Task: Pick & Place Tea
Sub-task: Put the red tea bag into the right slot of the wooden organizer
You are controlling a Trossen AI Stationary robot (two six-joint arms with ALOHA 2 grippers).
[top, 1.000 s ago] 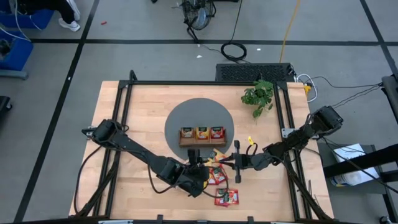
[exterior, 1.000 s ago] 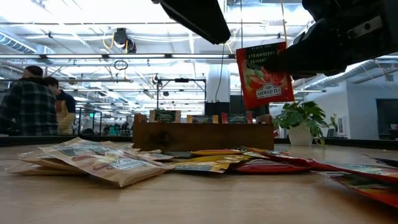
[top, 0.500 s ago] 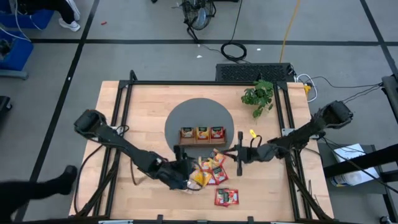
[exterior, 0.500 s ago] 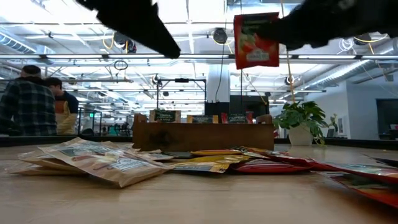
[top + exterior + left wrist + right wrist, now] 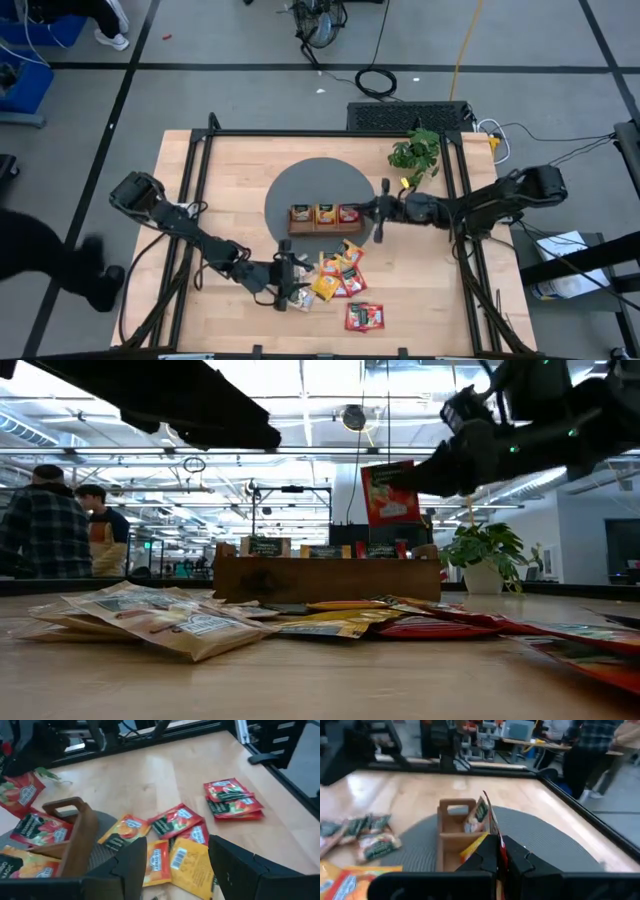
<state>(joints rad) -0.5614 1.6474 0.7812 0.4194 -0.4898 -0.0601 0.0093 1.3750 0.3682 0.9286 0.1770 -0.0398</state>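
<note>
A red tea sachet (image 5: 390,492) hangs from my shut right gripper (image 5: 372,211) above the right end of the brown wooden tray (image 5: 325,218), which stands on a grey round mat (image 5: 320,180) and has sachets upright in its compartments. Loose tea sachets (image 5: 338,274), red and orange-yellow, lie flat in a heap on the table in front of the tray; two more red ones (image 5: 365,317) lie nearer the front edge. My left gripper (image 5: 175,865) hovers open just left of the heap, above the table, slanting slightly down toward it and touching nothing. My right gripper pinches the red sachet between its two fingers at the upper right corner (image 5: 413,470). The fingers come level from the table's right side. The sachet hangs upright below them, edge-on in the right wrist view (image 5: 490,822), lifted clear above the tray.
A small potted plant (image 5: 416,155) stands at the back right of the table. Black frame rails (image 5: 200,200) run along the table's left, right and far sides. People stand in the room beyond the table (image 5: 50,520).
My right gripper has swung from above the heap toward the far edge, carrying the red sachet to above the tray's right end; the sachet still hangs upright. My left gripper has drawn back toward the table's left edge, sunk and tipped nearer to level, uncovering the heap.
</note>
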